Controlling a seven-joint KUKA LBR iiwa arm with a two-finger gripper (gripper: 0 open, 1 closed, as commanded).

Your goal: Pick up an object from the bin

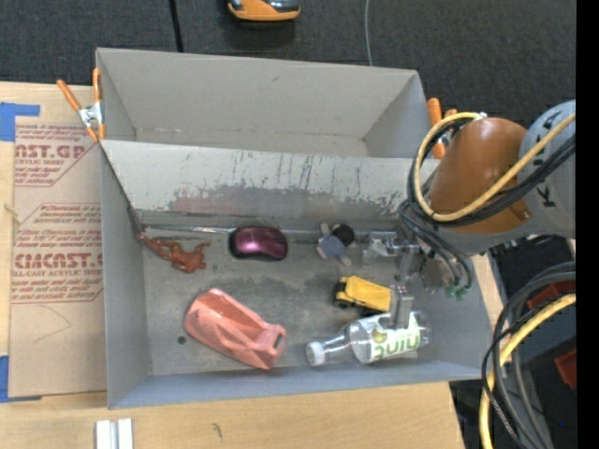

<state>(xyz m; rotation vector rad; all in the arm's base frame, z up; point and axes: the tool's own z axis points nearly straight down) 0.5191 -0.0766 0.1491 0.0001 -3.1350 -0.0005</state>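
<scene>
One clear bottle [374,341] lies in bin [253,92].

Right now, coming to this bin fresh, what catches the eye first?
The pink crumpled object at the lower left of the bin stands out most, then the purple mouse by the far wall. At the right, the gripper hangs over a clear bottle with a green label, beside a yellow toy vehicle.

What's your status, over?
Hand low at view-right end of bin, just above the clear green-labelled bottle. Bottle lies on its side. Yellow toy truck close alongside the hand.
</scene>
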